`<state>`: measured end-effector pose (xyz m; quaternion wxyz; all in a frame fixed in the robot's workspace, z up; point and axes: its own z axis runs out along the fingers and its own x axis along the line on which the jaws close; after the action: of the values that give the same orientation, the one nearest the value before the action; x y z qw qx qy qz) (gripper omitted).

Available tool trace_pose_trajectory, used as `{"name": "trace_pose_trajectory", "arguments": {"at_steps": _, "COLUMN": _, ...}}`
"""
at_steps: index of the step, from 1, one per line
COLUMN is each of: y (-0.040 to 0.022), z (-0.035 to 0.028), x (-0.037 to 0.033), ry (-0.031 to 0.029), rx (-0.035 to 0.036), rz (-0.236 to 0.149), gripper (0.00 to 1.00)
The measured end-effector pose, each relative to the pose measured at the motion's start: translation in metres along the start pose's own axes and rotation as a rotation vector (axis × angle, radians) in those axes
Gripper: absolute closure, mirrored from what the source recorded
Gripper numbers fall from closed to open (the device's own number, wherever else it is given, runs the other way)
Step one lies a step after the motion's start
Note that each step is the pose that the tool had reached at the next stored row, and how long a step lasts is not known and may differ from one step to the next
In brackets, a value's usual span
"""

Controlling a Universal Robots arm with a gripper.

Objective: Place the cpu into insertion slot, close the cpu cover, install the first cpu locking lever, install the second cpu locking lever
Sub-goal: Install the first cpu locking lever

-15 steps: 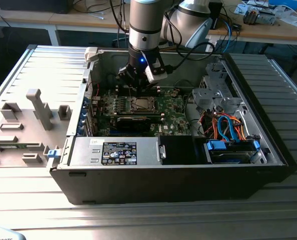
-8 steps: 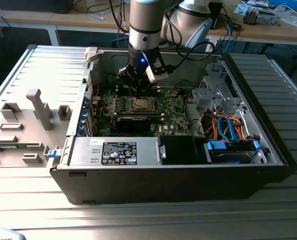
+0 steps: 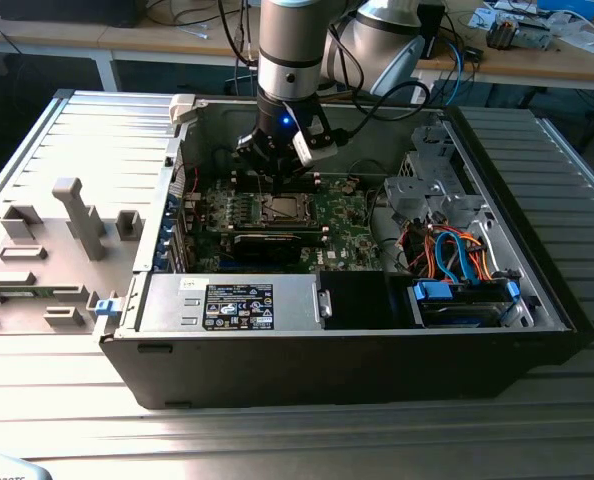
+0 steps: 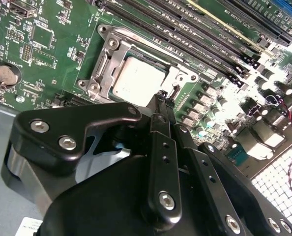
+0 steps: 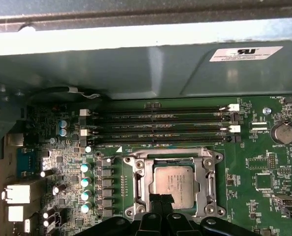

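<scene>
Cpu (image 5: 173, 183) seated flat in insertion slot (image 5: 131, 211), dull metal top showing through the cut-out of cpu cover (image 5: 206, 181). Cover looks down over it in both wrist views. Gripper (image 4: 164, 98) low at the socket edge, jaws closed tip to tip, nothing seen pinched between. Fingertips (image 5: 160, 200) at or on the cover rim; cannot tell if touching. Locking levers too thin to call latched or free.

Judged step: cover closing or first lever work. To do it well:
- Press only on the metal frame, never on the cpu lid.
- Push straight down, slow, no sideways drag across the socket.
- Check the frame sits level all round before any lever force.

Room, read in the exterior view from the slot:
- Memory slots (image 3: 332, 180) tight at 12 o'clock.
- Black bar-shaped module (image 3: 267, 243) just beside at 6 o'clock.
- Power-supply box (image 3: 239, 303) farther out at 6 o'clock.
- Drive bay with orange and blue cables (image 3: 457, 262) well apart at 3 o'clock.
- Case side wall (image 3: 167, 200) near at 9 o'clock.
- Likely free travel mostly straight up; little margin for sideways moves inside the case.
</scene>
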<state>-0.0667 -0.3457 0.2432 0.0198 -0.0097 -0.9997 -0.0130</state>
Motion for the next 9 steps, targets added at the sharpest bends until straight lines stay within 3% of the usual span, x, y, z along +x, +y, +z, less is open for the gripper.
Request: {"name": "trace_pose_trajectory", "arguments": {"at_steps": 9, "y": 0.0, "z": -0.0001, "x": 0.0, "ry": 0.0006, "rx": 0.0009, "rz": -0.021, "gripper": 0.89}}
